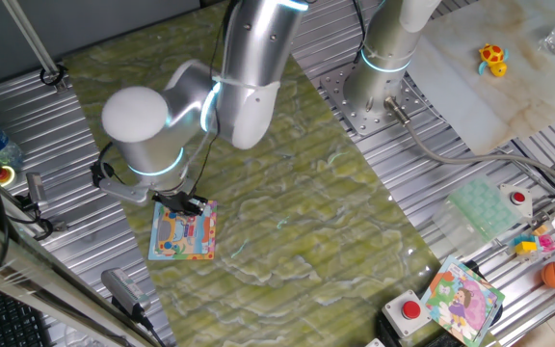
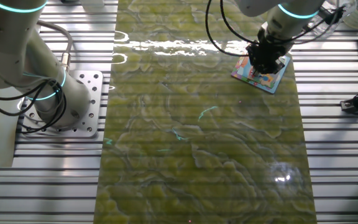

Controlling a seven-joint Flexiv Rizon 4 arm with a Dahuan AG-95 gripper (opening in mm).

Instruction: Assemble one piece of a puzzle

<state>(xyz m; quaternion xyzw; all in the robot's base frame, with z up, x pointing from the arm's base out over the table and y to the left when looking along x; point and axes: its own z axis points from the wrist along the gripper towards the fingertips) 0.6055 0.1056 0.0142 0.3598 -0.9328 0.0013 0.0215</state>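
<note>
The tool (image 2: 265, 64) is low over the puzzle (image 1: 183, 234), at its upper edge, on the green bench (image 1: 297, 212). I cannot tell if its fingers are closed, and the piece is not visible; probably it is hidden under the tool. If the piece is slightly turned or off its hole, pressing could jam it or push the board sideways.

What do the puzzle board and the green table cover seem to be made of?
The puzzle looks like printed cardboard: flat, thin, with a matte colour picture and a multicoloured border. Wood cannot be excluded. The green table cover looks like a soft mat or film with a glossy finish: it shows bright reflections and a printed marble pattern. The pincer hides part of the board.
</note>
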